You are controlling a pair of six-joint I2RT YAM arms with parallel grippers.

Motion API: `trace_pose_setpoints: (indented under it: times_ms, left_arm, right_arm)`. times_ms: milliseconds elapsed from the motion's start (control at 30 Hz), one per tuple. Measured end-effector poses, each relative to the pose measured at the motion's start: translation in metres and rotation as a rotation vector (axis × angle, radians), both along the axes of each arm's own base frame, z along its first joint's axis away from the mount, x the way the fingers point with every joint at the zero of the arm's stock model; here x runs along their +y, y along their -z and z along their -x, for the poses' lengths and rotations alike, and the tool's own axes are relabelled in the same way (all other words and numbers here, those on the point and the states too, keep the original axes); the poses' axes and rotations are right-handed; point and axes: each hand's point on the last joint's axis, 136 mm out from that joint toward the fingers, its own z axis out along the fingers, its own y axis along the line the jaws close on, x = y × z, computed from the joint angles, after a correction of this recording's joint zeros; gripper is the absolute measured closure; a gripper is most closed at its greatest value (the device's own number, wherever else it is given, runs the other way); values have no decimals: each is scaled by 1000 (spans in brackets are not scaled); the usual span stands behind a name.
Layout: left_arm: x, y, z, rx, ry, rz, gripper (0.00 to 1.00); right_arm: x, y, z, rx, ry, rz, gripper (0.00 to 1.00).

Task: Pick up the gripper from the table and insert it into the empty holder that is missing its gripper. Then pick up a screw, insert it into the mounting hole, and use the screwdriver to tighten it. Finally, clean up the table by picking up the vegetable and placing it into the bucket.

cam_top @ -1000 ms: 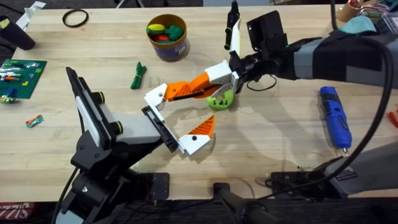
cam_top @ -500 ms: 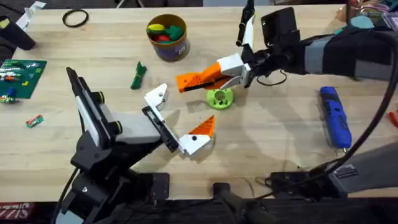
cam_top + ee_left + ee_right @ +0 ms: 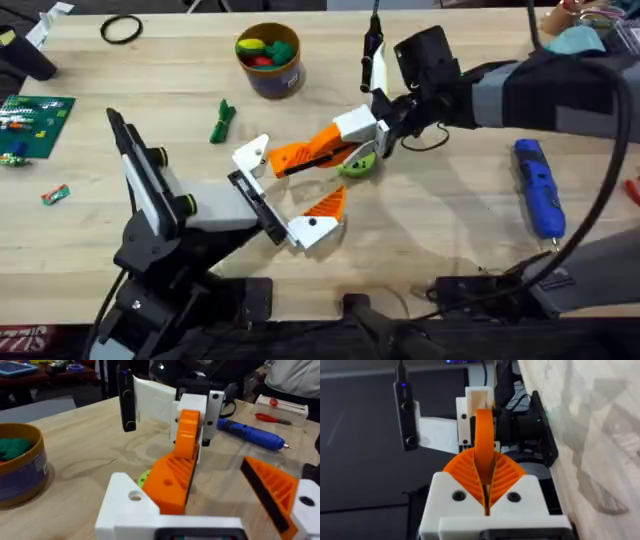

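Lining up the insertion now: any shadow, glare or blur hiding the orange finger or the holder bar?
Overhead: even light, a soft shadow under the gripper, the holder unshaded, no glare. Left wrist: the near white mount is blurred. Right wrist: dark background, the table pale and washed out.

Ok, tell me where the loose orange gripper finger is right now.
In the overhead view the gripper is held by the right gripper near the table's middle, its tip at the holder's white mount, over a green round object.
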Motion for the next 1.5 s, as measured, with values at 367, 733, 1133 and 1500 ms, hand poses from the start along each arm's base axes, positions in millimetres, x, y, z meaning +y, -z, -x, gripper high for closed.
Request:
trace_pose_setpoints:
  times_ms: [367,733,1133,1500]
  left_arm:
    - [2,0,-3,0,-21,-1,14]
    - [4,0,-5,-6,-38,-6,14]
    - [5,1,-6,12,-42,5,13]
    - [6,1,-7,10,-53,4,15]
  right_arm:
    - [10,1,8,-50,-31,-7,989]
    - [17,-8,-1,-91,-27,-33,989]
    - [21,6,-8,25,-49,-14,989]
    - [35,1,-29,32,-72,-29,989]
